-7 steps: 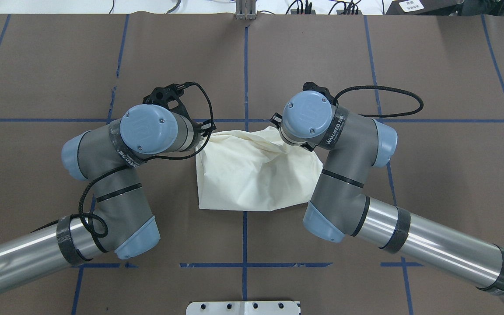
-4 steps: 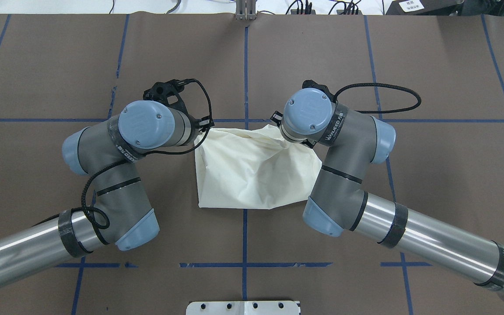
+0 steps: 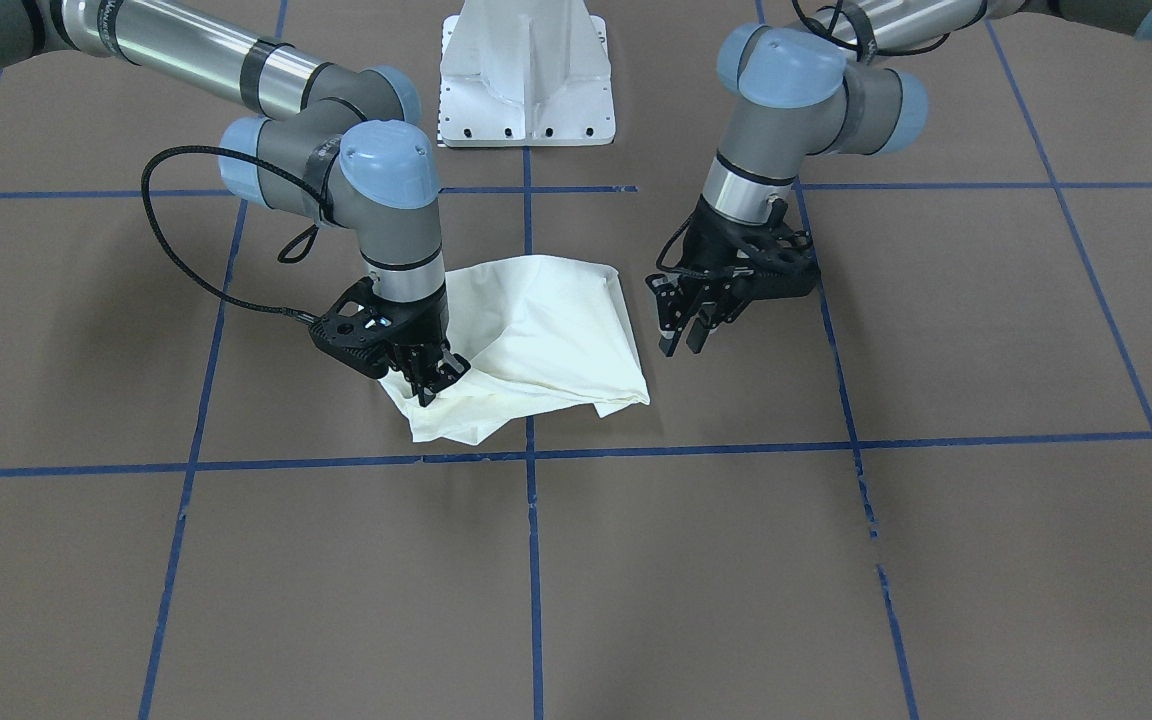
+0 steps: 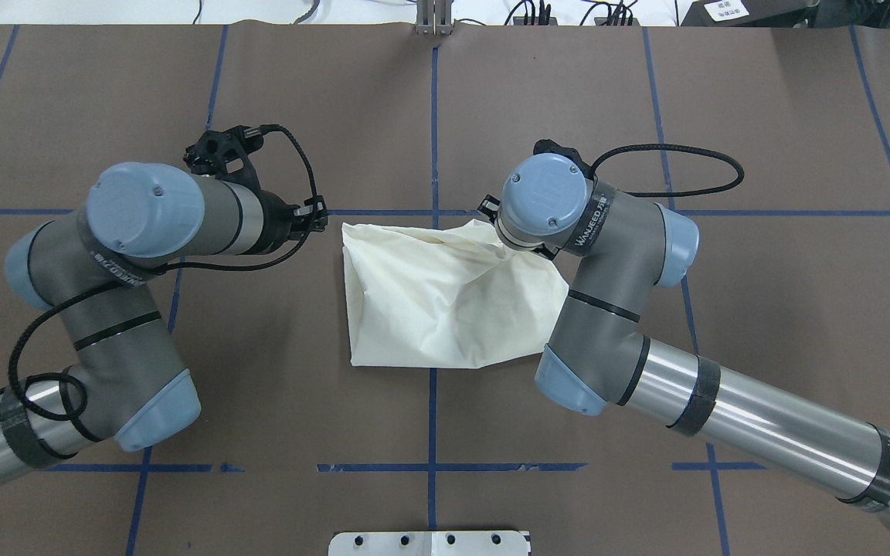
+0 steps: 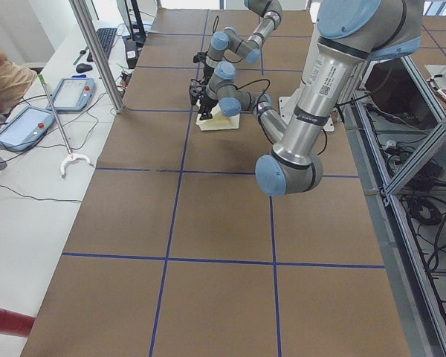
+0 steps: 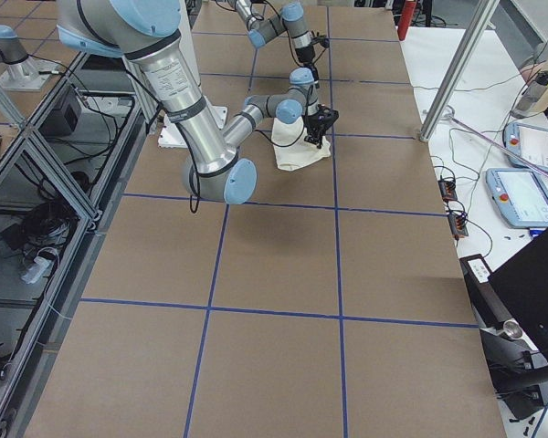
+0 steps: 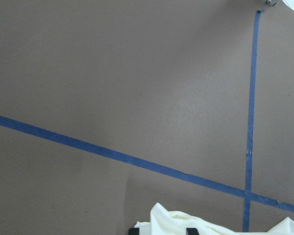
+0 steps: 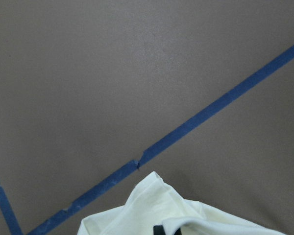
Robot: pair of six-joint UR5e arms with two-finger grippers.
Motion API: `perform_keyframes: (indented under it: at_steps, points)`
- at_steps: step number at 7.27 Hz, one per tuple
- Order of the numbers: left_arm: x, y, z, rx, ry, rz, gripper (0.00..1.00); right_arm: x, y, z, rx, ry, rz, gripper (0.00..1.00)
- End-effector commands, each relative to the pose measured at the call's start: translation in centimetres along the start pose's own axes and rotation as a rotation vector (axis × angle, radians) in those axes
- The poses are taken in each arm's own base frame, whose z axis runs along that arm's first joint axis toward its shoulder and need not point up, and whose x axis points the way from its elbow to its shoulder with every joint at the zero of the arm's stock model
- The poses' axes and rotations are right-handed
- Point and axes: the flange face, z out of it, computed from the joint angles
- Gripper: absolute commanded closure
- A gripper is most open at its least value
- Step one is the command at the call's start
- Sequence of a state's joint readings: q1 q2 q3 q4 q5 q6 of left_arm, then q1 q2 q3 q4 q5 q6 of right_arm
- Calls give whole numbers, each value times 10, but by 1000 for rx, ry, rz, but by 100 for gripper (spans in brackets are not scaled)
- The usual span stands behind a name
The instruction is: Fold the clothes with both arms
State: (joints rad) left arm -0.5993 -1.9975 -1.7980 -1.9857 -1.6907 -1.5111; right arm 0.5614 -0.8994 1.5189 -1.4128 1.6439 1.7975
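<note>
The cream shirt [image 3: 546, 330] lies folded into a rough, plain-side-up rectangle [image 4: 437, 301] at the table's middle. My right gripper [image 3: 428, 383] is pressed down on the shirt's far right corner and shut on a bunched fold of cloth; in the overhead view its wrist [image 4: 541, 205] hides it. My left gripper [image 3: 681, 335] hangs open and tilted just off the shirt's left edge, holding nothing. In the left wrist view the shirt's edge [image 7: 186, 221] shows behind two parted fingertips [image 7: 191, 230]. The right wrist view shows cloth [image 8: 137, 210] folded around a finger.
Brown table cover with a grid of blue tape lines [image 4: 433, 116]. The white pedestal base [image 3: 526, 70] stands at the robot's side. In the side views there are teach pendants [image 5: 74, 93], a metal post [image 5: 97, 52] and a person's arm at the table's far edge.
My left arm has swung away to the left, off the shirt's far left corner, and that corner now lies flat. My right arm has hardly moved.
</note>
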Motion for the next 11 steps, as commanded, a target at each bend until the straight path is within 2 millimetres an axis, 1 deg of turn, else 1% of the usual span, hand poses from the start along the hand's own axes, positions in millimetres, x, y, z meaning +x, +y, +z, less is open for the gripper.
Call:
perform_keyframes:
  at_steps: [1,2,3,4,5,7,8,10,11]
  points:
    - [-15,36,13,-53,3,15,100,0,-2,-1,1,-1,-1,100]
    - [-17,40,24,-56,82,11,100,-1,-2,-1,1,-2,-2,100]
    - [-37,41,34,-58,184,-14,100,-2,-2,-2,1,-4,-2,100]
    - [-49,43,34,-60,251,-19,100,-2,-2,-2,-1,-4,-1,100]
    - [-50,53,39,-79,274,-30,100,-2,-1,-2,-2,-3,-1,100]
    - [-47,83,51,-127,353,-12,100,-2,-1,-2,-2,-3,-1,100]
    - [-36,96,51,-149,383,-5,100,-3,-1,-3,-3,-6,-1,100]
    - [-18,134,55,-213,399,-35,100,-4,-1,-5,-3,-8,-1,100]
    - [-16,141,60,-223,406,-33,100,-4,-1,-5,-4,-9,-1,100]
